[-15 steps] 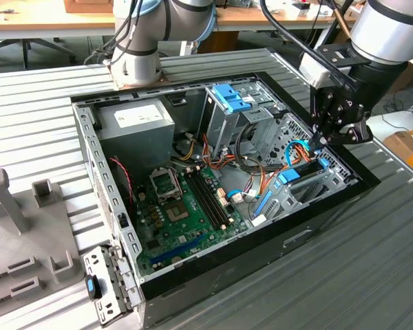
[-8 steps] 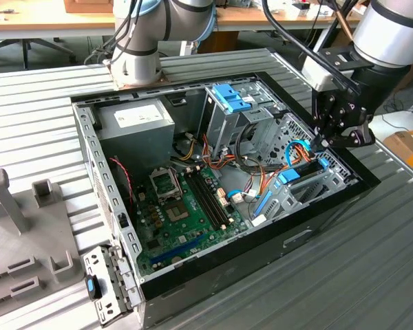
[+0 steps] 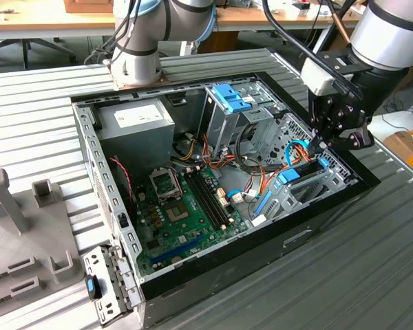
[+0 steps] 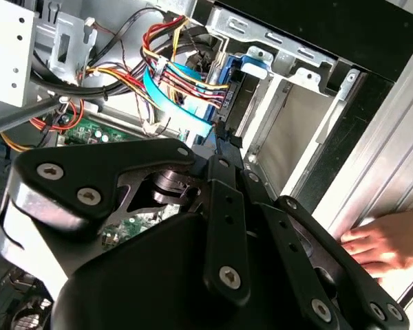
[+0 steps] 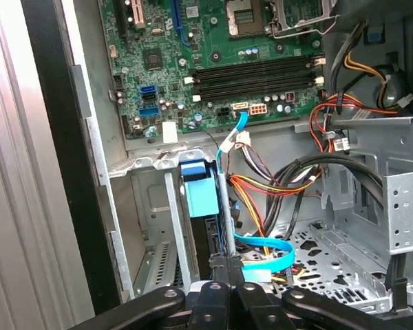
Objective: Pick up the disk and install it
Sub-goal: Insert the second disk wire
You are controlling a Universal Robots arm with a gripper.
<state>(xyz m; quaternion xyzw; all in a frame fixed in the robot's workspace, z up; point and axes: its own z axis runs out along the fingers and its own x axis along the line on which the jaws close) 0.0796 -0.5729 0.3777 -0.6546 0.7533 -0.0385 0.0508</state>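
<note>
The disk [image 3: 304, 172] stands on edge in the metal drive bay at the exterior view's right end of the open computer case [image 3: 261, 230]. Its blue carrier [image 5: 198, 196] and black body show in both wrist views, with a blue end [image 4: 235, 75] beside the cables. My gripper [image 3: 319, 148] hangs directly over it. The fingers [image 5: 220, 271] are pressed together with no gap, and their tips [image 4: 221, 132] sit at the disk's upper edge beside a light blue ribbon cable [image 5: 265, 247]. Nothing lies between the fingers.
A bundle of red, yellow and black wires [image 5: 275, 185] crowds the bay. The tall grey cage with a blue latch [image 3: 230, 96] rises behind it. A person's hand [image 4: 378, 244] rests on the ribbed table outside the case. A grey bracket with a blue clip [image 3: 100, 285] lies near the case corner.
</note>
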